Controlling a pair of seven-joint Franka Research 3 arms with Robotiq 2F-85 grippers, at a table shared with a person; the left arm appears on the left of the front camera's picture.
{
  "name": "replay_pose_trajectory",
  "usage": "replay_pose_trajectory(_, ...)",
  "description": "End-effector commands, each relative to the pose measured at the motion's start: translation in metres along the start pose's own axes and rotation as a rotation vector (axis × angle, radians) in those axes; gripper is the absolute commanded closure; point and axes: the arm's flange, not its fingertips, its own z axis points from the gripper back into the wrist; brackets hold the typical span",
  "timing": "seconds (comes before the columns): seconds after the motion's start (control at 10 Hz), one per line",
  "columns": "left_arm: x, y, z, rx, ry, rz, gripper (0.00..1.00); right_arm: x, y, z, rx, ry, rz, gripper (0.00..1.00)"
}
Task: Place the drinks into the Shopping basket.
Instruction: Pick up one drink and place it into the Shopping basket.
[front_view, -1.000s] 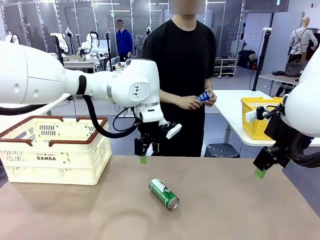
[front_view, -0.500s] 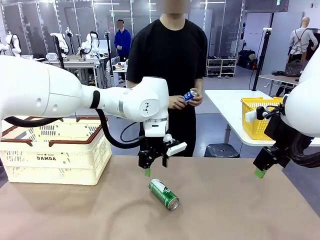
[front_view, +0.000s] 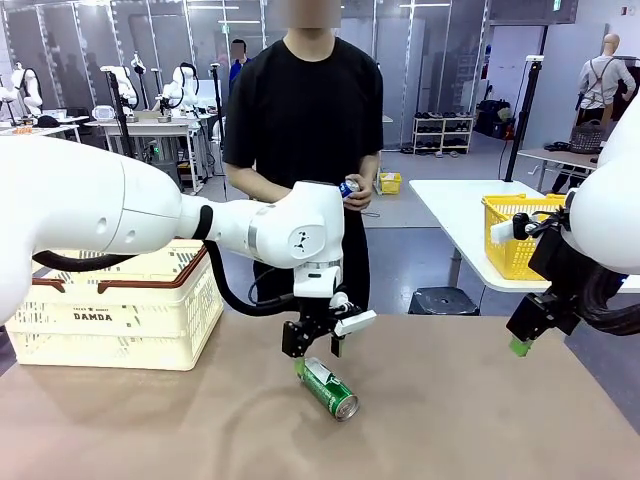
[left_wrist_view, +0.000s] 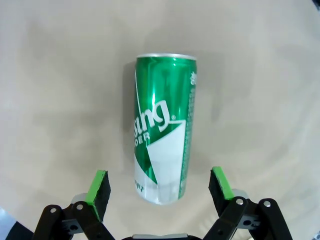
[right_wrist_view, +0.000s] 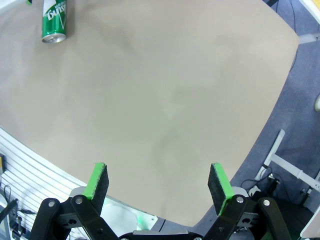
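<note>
Progress is judged to be at the very start, since both drinks are outside the basket. At the far left of the surface (front_view: 480, 420), the cream-white plastic lattice-sided shopping basket with reddish-brown rim and handles (front_view: 150, 283) is set upright, well apart from either can.

To its right, near the middle, the left hand (front_view: 315, 352) is positioned directly over the slim green metal drink can with white markings (front_view: 328, 388), which is laid on its side on the surface. In the left wrist view the green pads (left_wrist_view: 98, 187) are seen spread wide, one to each side of the can (left_wrist_view: 162, 135), with a clear gap on both sides; nothing is gripped.

Farther back, at the far side, the slim blue metal drink can with white print (front_view: 349, 187) is held in the person's hands (front_view: 362, 197), above the surface.

At the right edge, the right hand (front_view: 520, 345) is held above the surface. Its jaws are seen wide apart and empty in the right wrist view (right_wrist_view: 159, 187), well away from the green can (right_wrist_view: 54, 20).

All of the work is therefore judged to be left: the green can is to be grasped, carried left and put in the basket, and the blue can is to be brought there too.
</note>
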Motion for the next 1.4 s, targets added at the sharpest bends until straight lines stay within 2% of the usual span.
replay_pose_trajectory(0.0,0.010,0.005,-0.013,0.024,-0.045,0.019,0.00,-0.002,0.000,-0.001,0.008,0.000,0.003,0.00)
replay_pose_trajectory(0.3,0.021,0.010,-0.034,0.013,-0.025,0.108,0.00,-0.002,0.000,-0.001,0.008,0.000,0.003,0.00)
replay_pose_trajectory(0.7,0.020,0.008,-0.046,0.018,0.003,0.121,0.00,-0.002,0.000,-0.001,0.008,0.000,0.003,0.00)
replay_pose_trajectory(1.3,0.022,0.009,-0.049,0.023,-0.010,0.131,0.59,-0.002,0.000,-0.001,0.008,0.000,0.003,0.00)
